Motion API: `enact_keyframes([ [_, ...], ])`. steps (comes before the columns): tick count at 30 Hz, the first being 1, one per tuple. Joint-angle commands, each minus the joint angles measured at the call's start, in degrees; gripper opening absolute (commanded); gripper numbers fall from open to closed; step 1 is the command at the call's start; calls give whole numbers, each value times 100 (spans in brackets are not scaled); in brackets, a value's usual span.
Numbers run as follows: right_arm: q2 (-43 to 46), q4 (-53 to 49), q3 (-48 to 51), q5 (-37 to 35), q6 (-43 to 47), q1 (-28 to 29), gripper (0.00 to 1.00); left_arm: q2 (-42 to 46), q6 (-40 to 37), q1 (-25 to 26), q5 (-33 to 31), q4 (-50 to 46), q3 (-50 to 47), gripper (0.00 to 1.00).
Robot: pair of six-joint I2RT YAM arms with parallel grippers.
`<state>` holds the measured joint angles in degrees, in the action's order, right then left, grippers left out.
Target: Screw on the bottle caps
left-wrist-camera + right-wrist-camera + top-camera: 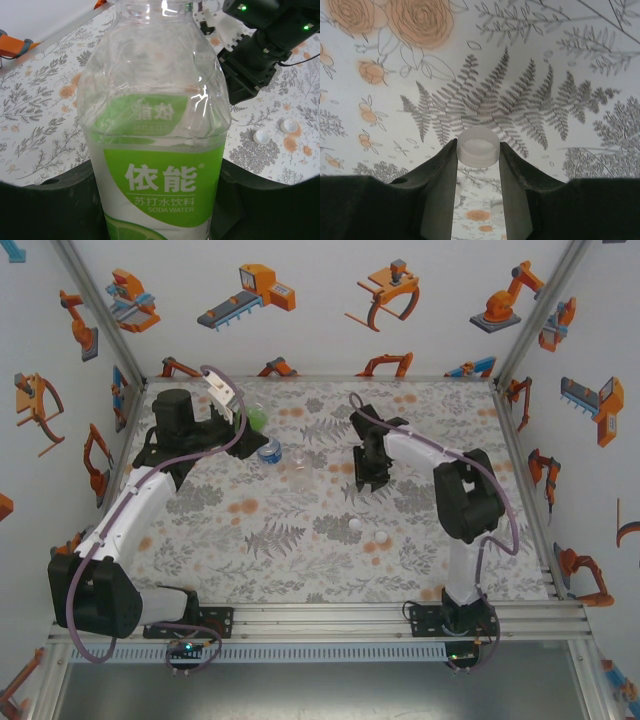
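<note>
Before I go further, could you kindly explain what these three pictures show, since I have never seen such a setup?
Two robot arms are bolted to a flower-patterned table. The overhead picture looks down from behind them. The other two come from cameras on each wrist. The left gripper is shut on a green-labelled bottle, seen close up, its neck without a cap. The right gripper pinches a small white cap between its fingers. On the table stand a clear bottle and a blue-labelled bottle, and two more white caps lie near the right arm.
</note>
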<state>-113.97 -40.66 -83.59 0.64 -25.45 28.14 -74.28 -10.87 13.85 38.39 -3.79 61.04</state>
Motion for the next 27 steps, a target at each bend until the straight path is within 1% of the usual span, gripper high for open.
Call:
enact_keyframes([
  [1,-151,-255,-241,11,161,-45,36,62,-55,10,-12,-34,20,1],
  [9,-316,-250,-193,56,189,-41,38,44,-38,21,16,-50,38,1],
  [16,-177,-370,-283,-6,195,-46,44,51,-55,19,7,-62,48,2],
  [21,19,-470,-390,-47,203,-46,45,66,-57,14,10,-80,51,2],
  [27,56,-386,-364,82,147,-46,45,68,-46,20,9,-90,66,2],
])
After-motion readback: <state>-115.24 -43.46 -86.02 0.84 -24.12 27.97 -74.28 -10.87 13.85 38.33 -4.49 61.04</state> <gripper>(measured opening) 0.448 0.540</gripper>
